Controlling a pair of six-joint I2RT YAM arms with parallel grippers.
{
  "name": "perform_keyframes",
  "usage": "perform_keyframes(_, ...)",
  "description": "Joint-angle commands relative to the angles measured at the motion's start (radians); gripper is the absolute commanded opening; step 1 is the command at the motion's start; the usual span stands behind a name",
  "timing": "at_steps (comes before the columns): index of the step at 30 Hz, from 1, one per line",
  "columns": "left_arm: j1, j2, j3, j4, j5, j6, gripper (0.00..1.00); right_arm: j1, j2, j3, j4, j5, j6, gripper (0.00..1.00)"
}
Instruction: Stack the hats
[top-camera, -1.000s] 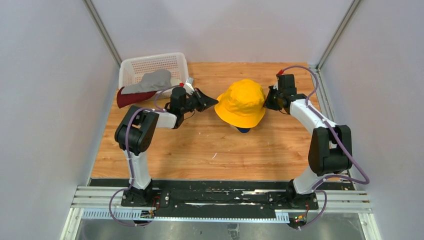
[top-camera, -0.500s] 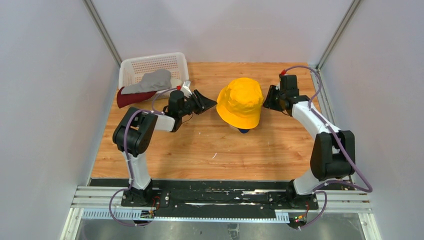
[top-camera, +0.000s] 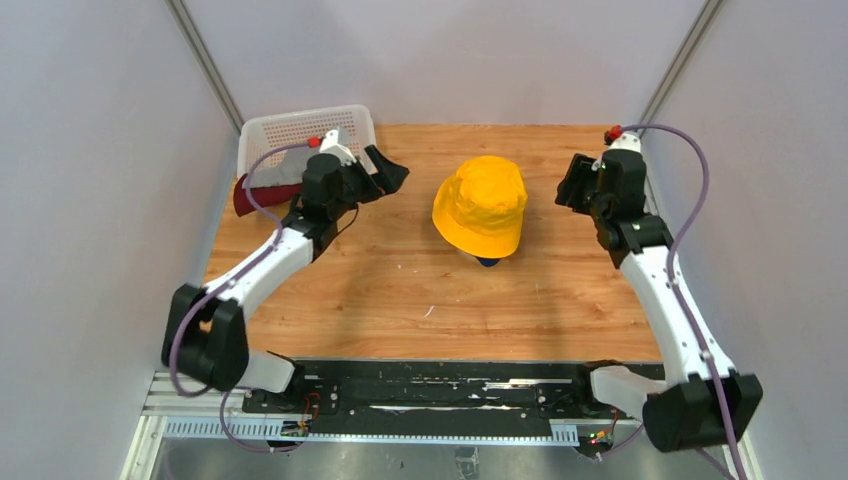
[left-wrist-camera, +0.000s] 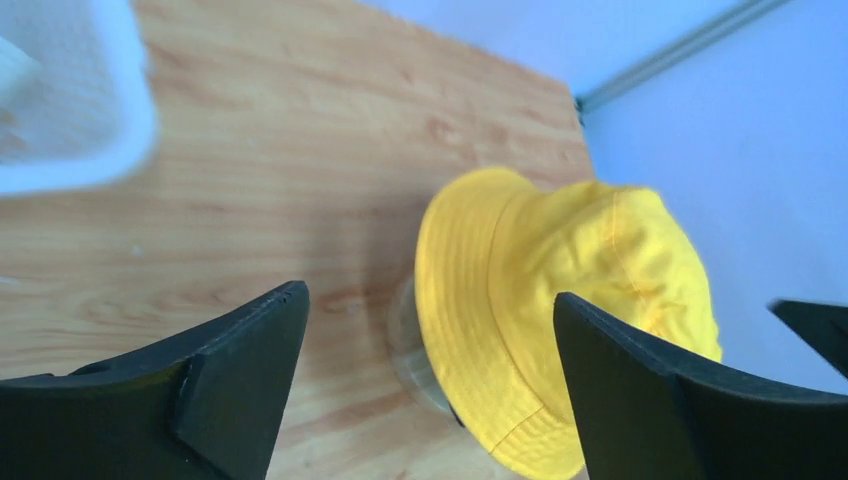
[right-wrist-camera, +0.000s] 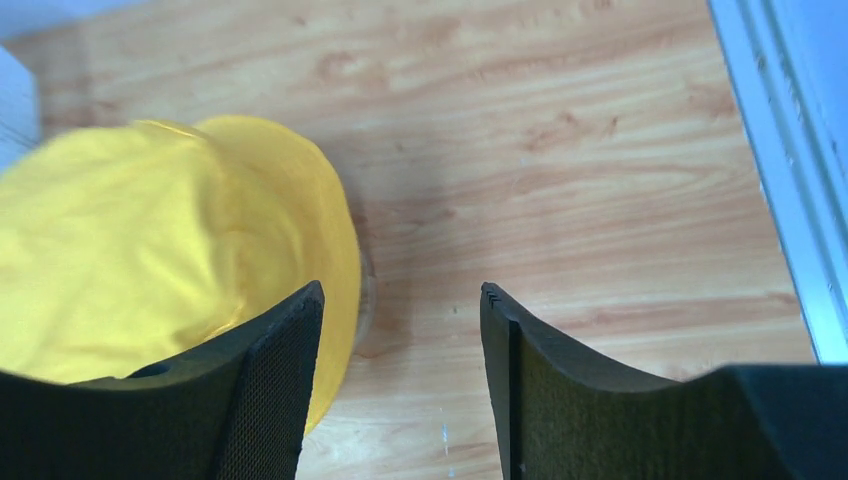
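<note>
From above: seeing the yellow hat sitting domed on the wooden table, hiding all but a sliver of a navy blue hat poking out at its near edge; spotting the left gripper hovering well left of the yellow hat and the right gripper hovering right of it, neither touching it; noticing, farther left of the yellow hat, a white basket with a grey hat and a dark red hat bunching at its near rim (partly hidden behind the left arm).

Through the left wrist camera: looking past the left gripper, jaws gaping wide and holding nothing; facing the yellow hat ahead, apart from both fingers; glimpsing something pale and blurred under its brim, too indistinct for naming; catching the white basket off to the left of the yellow hat.

Through the right wrist camera: looking past the right gripper, jaws likewise standing apart and gripping nothing; finding the yellow hat lying just beyond the nearer finger; seeing bare wooden table stretching away right of the yellow hat.
</note>
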Motion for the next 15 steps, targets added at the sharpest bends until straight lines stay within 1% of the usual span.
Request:
perform_keyframes(1, 0.006, -0.184, 0.021, -0.188, -0.318, 0.149, 0.98, 0.005, -0.158, -0.053, 0.064, -0.036, -0.038, 0.59)
perform_keyframes(2, 0.013, -0.211, 0.012, -0.198, -0.395, 0.157, 0.98, 0.006, -0.192, -0.079, 0.093, -0.071, -0.034, 0.59)
perform_keyframes(3, 0.025, -0.233, 0.007, -0.204, -0.434, 0.161, 0.98, 0.005, -0.222, -0.094, 0.124, -0.102, -0.032, 0.59)
perform_keyframes(6, 0.07, -0.263, 0.004, -0.225, -0.508, 0.174, 0.99, 0.007, -0.257, -0.095, 0.154, -0.175, -0.027, 0.6)
perform_keyframes(9, 0.098, -0.236, 0.046, -0.303, -0.644, 0.195, 0.88, 0.008, -0.243, -0.081, 0.152, -0.219, -0.025, 0.6)
perform_keyframes(13, 0.165, -0.124, 0.113, -0.338, -0.647, 0.194, 0.76, 0.011, -0.22, -0.094, 0.173, -0.241, -0.017, 0.6)
perform_keyframes(15, 0.177, -0.045, 0.185, -0.38, -0.684, 0.224, 0.75, 0.012, -0.209, -0.1, 0.18, -0.25, -0.014, 0.6)
